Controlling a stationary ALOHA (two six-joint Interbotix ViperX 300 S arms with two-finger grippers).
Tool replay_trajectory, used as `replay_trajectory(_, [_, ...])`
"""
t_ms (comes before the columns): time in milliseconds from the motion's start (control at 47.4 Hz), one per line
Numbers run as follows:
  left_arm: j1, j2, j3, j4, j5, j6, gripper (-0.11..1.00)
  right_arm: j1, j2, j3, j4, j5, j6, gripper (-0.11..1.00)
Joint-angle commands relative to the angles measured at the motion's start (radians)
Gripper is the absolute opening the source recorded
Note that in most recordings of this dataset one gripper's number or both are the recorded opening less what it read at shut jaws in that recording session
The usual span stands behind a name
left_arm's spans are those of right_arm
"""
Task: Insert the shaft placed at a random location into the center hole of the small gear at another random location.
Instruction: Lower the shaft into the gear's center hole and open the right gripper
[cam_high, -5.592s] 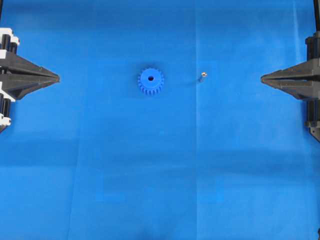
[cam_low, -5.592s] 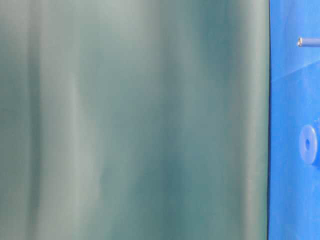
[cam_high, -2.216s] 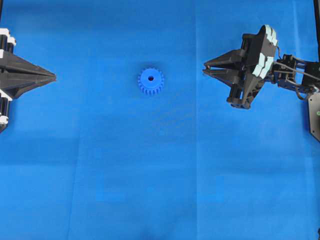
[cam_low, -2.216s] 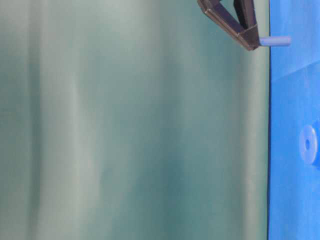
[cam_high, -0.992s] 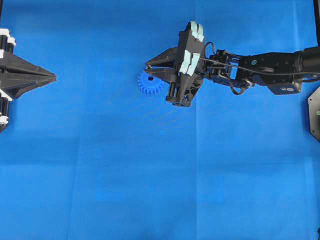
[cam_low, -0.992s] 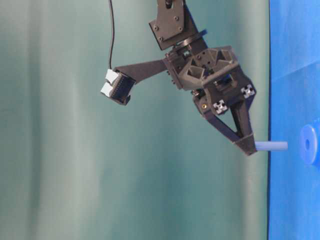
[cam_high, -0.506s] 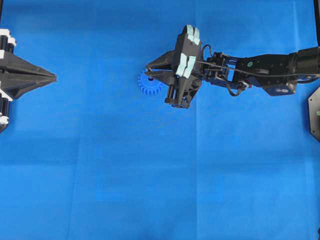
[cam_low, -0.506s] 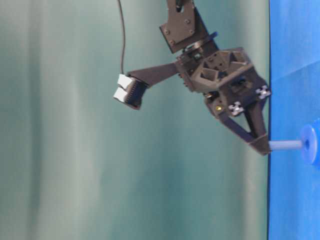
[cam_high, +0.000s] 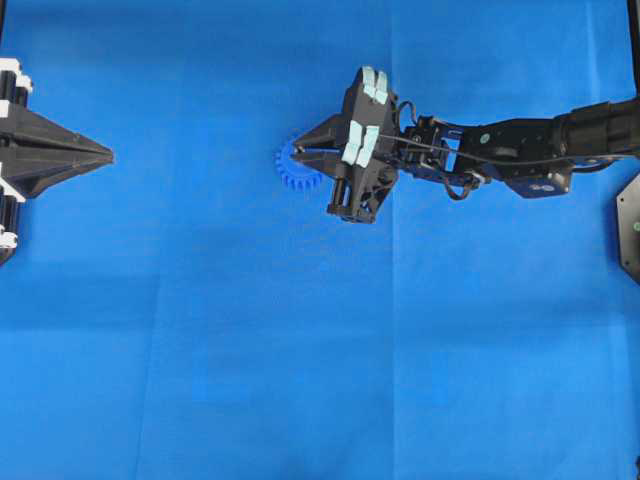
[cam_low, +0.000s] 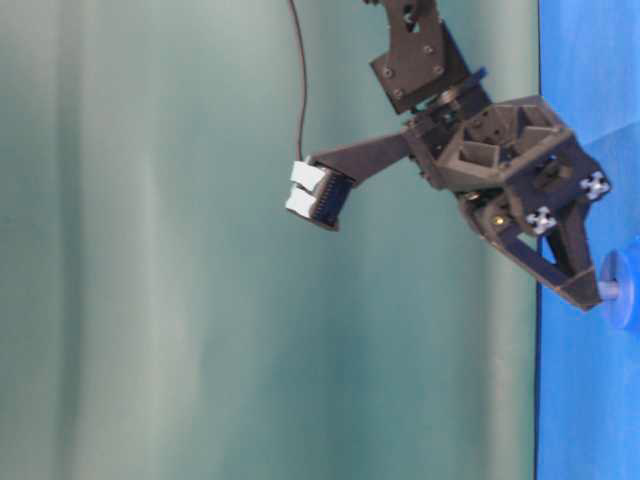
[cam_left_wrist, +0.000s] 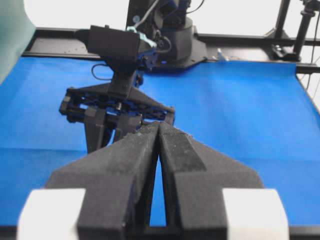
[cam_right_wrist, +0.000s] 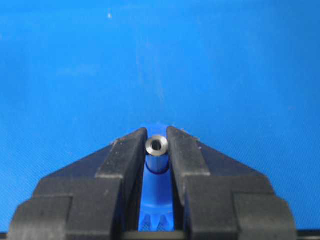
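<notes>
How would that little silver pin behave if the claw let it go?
The shaft looks like smooth, rigid metal, so probably slippery and unbending. Being round, it would likely roll if dropped flat. Here it stands over the small gear, pinched by the right tool.

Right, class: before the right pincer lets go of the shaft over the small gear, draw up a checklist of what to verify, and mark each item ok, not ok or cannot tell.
1. Right pincer shut on the shaft: ok.
2. Shaft stands over the small gear: ok.
3. Shaft tip has reached the gear's hub in the table-level view: ok.
4. Shaft fully seated in the center hole: cannot tell, hidden.
5. Left pincer well away from the gear: ok.
</notes>
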Motion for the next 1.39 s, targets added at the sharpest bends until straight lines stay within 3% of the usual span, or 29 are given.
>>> replay_trajectory(0, [0.002,0.005,-0.009,0.000,-0.005,0.002,0.00,-0.003,-0.008,-0.021,0.003,-0.011,0.002,0.03])
replay_trajectory(760, [0.002,0.005,-0.011,0.000,-0.002,0.002,0.00,-0.002,0.008,-0.021,0.003,-0.002,0.005,0.05])
replay_trajectory(823, [0.002,0.005,-0.011,0.000,0.000,0.002,0.00,0.002,0.008,-0.023,0.002,-0.002,0.005,0.10])
replay_trajectory(886, [0.002,0.005,-0.011,0.000,0.002,0.002,0.00,0.003,0.006,-0.023,0.003,-0.002,0.005,0.23])
replay_trajectory(1097, [0.002,0.005,-0.011,0.002,0.003,0.002,0.00,0.008,-0.005,-0.026,0.003,-0.006,0.006,0.82])
replay_trajectory(1372, [0.002,0.005,-0.011,0.002,0.003,0.003,0.00,0.008,-0.080,-0.020,0.003,0.012,0.005,0.79])
